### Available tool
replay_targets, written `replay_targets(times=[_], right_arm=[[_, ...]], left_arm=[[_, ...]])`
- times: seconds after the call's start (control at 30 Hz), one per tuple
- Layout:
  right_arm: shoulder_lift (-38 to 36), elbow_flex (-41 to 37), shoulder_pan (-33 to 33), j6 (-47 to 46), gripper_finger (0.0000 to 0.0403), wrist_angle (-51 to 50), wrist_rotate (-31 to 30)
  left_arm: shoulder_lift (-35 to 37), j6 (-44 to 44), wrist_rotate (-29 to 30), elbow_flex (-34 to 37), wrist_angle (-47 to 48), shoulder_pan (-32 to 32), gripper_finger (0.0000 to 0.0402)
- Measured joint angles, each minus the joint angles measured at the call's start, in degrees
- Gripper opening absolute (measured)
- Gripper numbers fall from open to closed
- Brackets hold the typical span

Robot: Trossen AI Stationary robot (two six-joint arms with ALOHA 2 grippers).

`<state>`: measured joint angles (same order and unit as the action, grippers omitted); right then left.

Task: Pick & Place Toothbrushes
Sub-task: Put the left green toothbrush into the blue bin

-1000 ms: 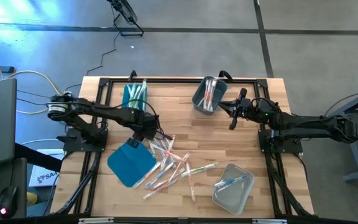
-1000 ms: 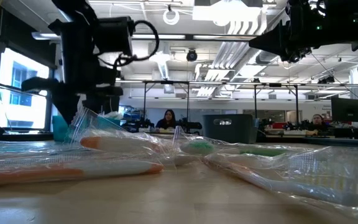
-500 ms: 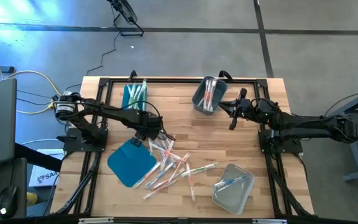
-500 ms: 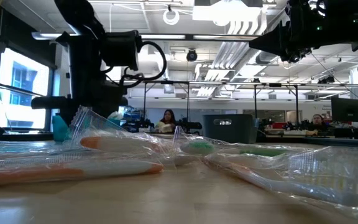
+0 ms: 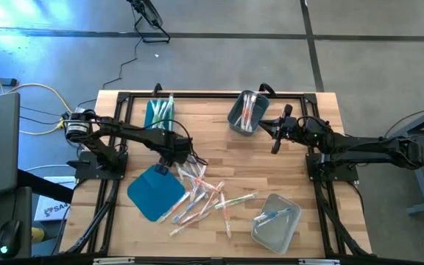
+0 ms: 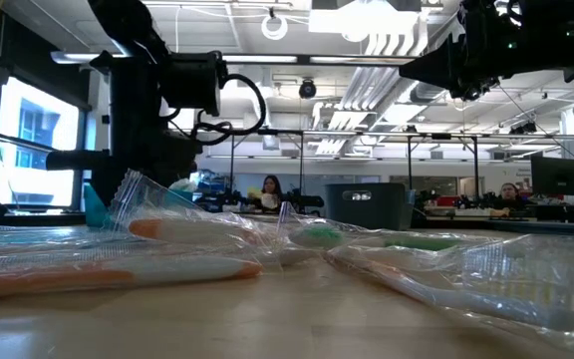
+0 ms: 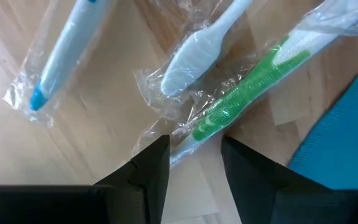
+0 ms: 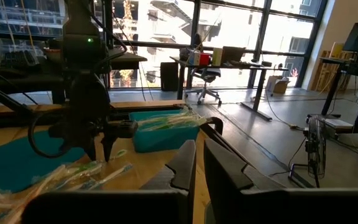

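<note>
Now I am hovering my left gripper point(image 7: 194, 163) over the far edge of the heap of toothbrushes point(image 5: 201, 193), its two fingers standing apart with nothing between them and the handle end of a green toothbrush point(image 7: 247, 87) lying just below the gap. A white one point(image 7: 197, 50) and a blue one point(image 7: 64, 53) are lying beside it, each sealed in its own clear wrapper. I am judging these to be very light and stiff in the stick itself, but the film around them looks crinkly and slick, so a pinch on loose wrapper alone would likely slide off or drag a neighbour along. I am thinking the thick green grip section is the place to close on, across the handle, not on the wrapper's loose tail.

My right gripper point(image 5: 275, 144) is waiting with its fingers pressed together and empty, beside the grey bin point(image 5: 244, 112) at the far side, which already holds a few brushes.

The heap is lying mid-table between the flat teal lid point(image 5: 153, 191) and the clear bin point(image 5: 277, 221), with the teal bin point(image 5: 159, 112) beyond my left arm. The table point(image 5: 300, 177) is pale wooden planking, smooth and level, so wrappers may skid on it. Beyond it an open office is showing, with desks, tall windows and a seated person point(image 6: 269, 189) far back.
</note>
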<state>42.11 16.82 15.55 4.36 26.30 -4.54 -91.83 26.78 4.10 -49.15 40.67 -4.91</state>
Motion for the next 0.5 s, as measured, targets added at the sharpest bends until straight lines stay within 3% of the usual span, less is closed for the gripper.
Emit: replay_targets(times=[0.2,0.5], right_arm=[[0.00,0.00,0.00,0.00,0.0025,-0.01,0.00],[0.00,0.00,-0.02,0.22,0.0025,-0.04,0.00]], left_arm=[[-0.04,-0.28,-0.91,0.02,0.32,0.00,0.0139],[-0.04,-0.30,-2.37,0.09,0.59,0.07,0.0066]])
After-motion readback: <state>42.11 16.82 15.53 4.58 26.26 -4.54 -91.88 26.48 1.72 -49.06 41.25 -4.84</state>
